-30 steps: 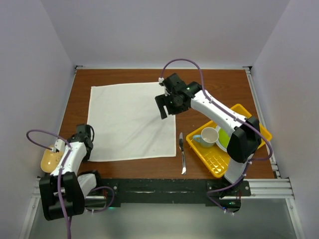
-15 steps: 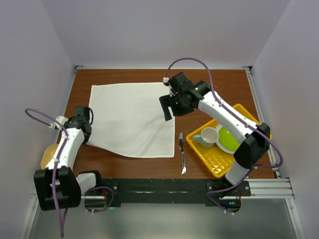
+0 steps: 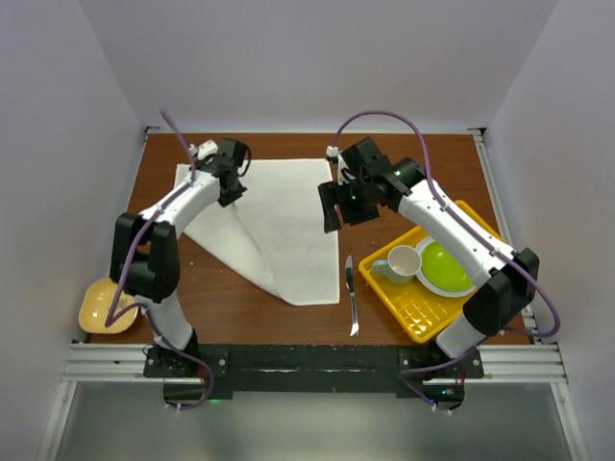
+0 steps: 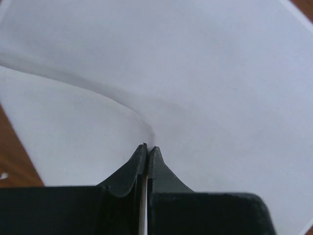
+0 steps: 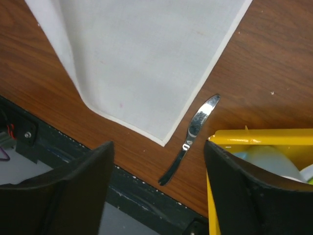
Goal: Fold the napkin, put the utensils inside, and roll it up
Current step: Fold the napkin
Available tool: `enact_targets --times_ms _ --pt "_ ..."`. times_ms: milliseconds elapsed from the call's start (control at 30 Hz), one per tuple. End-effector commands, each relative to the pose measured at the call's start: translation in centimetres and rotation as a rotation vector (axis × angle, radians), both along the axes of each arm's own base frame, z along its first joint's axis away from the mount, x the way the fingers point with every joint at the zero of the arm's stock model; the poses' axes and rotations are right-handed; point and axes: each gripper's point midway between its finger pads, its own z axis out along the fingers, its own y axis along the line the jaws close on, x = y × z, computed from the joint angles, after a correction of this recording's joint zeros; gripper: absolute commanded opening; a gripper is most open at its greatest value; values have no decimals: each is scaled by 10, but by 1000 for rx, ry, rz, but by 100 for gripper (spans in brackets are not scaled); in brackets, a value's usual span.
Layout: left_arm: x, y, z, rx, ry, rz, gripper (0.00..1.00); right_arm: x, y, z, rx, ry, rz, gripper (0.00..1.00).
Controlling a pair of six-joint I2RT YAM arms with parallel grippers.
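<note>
Left hand (image 4: 147,149) pinches the napkin (image 3: 286,230); right hand (image 5: 157,147) apart, seemingly hovering.

Napkin (image 3: 279,235): white cloth on the counter (image 3: 226,312); near-left corner drawn up over the rest, 1 diagonal fold edge running down to the near-right corner.
Left claw (image 3: 231,190): closed, on the napkin's far-left part.
Right claw (image 3: 333,208): jaws wide apart, above the napkin's right edge.
Knife (image 3: 352,293): flat on the counter, between napkin and yellow tray (image 3: 415,315).
Yellow tray: near right; holds 1 white cup (image 3: 405,261) and 1 green plate (image 3: 448,271).
Tan bowl (image 3: 99,309): near-left edge.
</note>
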Motion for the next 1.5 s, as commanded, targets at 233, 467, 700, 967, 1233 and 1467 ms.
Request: enact_targets --times_ms 233,467,700,967,1233,1467 --pt "109 -94 35 -137 -218 -317 0 18 40 -86 6 215 136 41" --pt "145 -133 40 -249 -322 -428 0 34 13 -89 5 248 16 38" --pt "176 -162 28 -317 -361 -501 0 60 -49 -53 87 203 -188 41" --pt "200 -182 22 -323 -405 -583 0 62 -91 -38 130 166 -284 41" --pt "207 -196 17 -280 -432 -684 0 60 -105 -39 133 175 -306 41" --pt "205 -211 9 -238 -427 -777 0 59 -104 -42 139 189 -296 42"
